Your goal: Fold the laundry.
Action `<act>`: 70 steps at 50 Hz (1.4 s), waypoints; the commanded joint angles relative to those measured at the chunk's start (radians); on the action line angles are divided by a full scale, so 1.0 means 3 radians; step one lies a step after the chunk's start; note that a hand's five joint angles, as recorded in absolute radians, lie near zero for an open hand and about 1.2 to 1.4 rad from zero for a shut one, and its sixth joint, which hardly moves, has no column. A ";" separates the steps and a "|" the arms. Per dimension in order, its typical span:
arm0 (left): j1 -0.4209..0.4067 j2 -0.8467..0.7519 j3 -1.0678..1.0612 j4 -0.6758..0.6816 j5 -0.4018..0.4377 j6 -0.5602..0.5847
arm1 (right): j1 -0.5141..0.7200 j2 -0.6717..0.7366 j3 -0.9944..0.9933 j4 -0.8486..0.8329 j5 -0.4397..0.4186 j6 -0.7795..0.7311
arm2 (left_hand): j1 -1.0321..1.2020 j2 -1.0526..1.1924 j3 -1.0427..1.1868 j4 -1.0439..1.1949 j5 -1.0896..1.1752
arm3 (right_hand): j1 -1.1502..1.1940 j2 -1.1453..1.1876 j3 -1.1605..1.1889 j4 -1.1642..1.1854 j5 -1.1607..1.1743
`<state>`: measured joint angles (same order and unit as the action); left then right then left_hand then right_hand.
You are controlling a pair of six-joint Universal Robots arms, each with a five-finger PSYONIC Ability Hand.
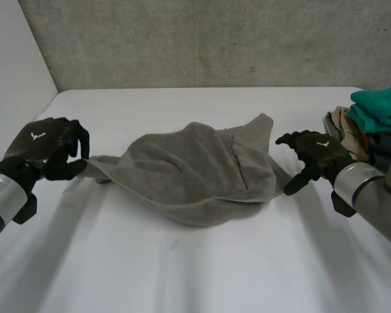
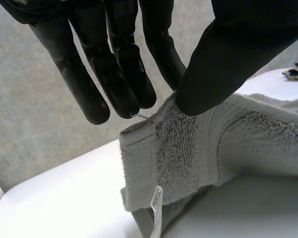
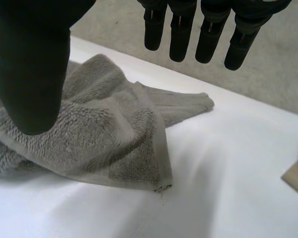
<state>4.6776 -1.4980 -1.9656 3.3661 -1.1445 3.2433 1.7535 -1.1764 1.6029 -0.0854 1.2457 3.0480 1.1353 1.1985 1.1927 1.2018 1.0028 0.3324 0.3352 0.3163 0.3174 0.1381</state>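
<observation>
A grey-brown towel (image 1: 195, 173) lies bunched in the middle of the white table (image 1: 195, 274). My left hand (image 1: 45, 147) is at the towel's left corner. In the left wrist view its thumb (image 2: 228, 59) pinches the hemmed corner of the towel (image 2: 188, 148) against the fingers, lifting it a little off the table; a label hangs below. My right hand (image 1: 316, 153) hovers just beyond the towel's right end. Its fingers (image 3: 203, 29) are straight and spread from the thumb, holding nothing. The towel's right corner (image 3: 161, 186) lies flat on the table under that hand.
A pile of clothes stands at the table's right edge, teal cloth (image 1: 381, 107) on top and beige cloth (image 1: 345, 127) beside it, close behind my right hand. A grey wall (image 1: 202, 39) runs along the table's far edge.
</observation>
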 commanded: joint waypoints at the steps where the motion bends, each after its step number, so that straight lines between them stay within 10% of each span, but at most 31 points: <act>1: -0.0022 0.0100 0.0140 -0.0073 0.0001 -0.0139 | -0.0052 0.0183 -0.0086 0.0162 -0.0057 0.0174 | 0.0870 0.0659 0.0679 0.0648 0.0730 | 0.0237 0.0228 0.0291 0.0287 0.0303; 20: -0.0068 0.0253 0.0524 -0.0257 -0.0045 -0.0375 | 0.0490 0.1165 -0.0981 0.0280 0.0245 0.0251 | 0.0870 0.0659 0.0679 0.0648 0.0730 | 0.1088 0.1078 0.1141 0.1137 0.1153; 26: -0.0022 0.0253 0.0483 -0.0278 -0.0056 -0.0364 | 0.0531 0.1288 -0.1165 0.0172 0.0485 0.0108 | 0.0870 0.0659 0.0679 0.0648 0.0730 | 0.3542 0.3532 0.3596 0.3592 0.3608; 30: 0.0044 0.0269 0.0457 -0.0385 -0.0025 -0.0344 | 0.0480 0.0941 -0.1028 0.0177 0.0552 -0.0025 | 0.0870 0.0659 0.0679 0.0648 0.0730 | 0.3546 0.3537 0.3600 0.3596 0.3612; 39: 0.0371 0.0402 0.0427 -0.1601 0.0552 0.0493 | 0.0020 -0.0720 -0.0649 0.1576 0.0153 -0.2149 | 0.0870 0.0659 0.0679 0.0648 0.0730 | 0.3546 0.3537 0.3600 0.3596 0.3612; 48: 0.0254 -0.0246 0.0298 -0.1787 0.0461 0.1271 | 0.0148 -0.0554 -0.0588 0.2504 0.0347 -0.3037 | 0.0870 0.0659 0.0679 0.0648 0.0730 | 0.3546 0.3537 0.3600 0.3596 0.3612; 61: -0.0175 -0.1393 0.2562 -0.0933 -0.0163 0.0986 | 0.0444 0.0587 -0.2478 0.1498 0.0997 -0.2859 | 0.0870 0.0659 0.0679 0.0648 0.0730 | 0.3546 0.3537 0.3600 0.3596 0.3612; 70: -0.0094 -0.1505 0.3888 0.0381 -0.0817 -0.0042 | 0.0490 0.0046 -0.2169 -0.1063 0.0726 -0.1846 | 0.0870 0.0659 0.0679 0.0648 0.0730 | 0.3546 0.3537 0.3600 0.3596 0.3612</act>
<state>4.6239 -1.9378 -0.9754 3.2582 -1.2821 3.3961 1.8987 -1.0359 0.8025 0.0326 1.5327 2.3292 1.1353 1.1989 1.1929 1.2023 1.0028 1.1181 1.1778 1.1857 1.1953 0.9977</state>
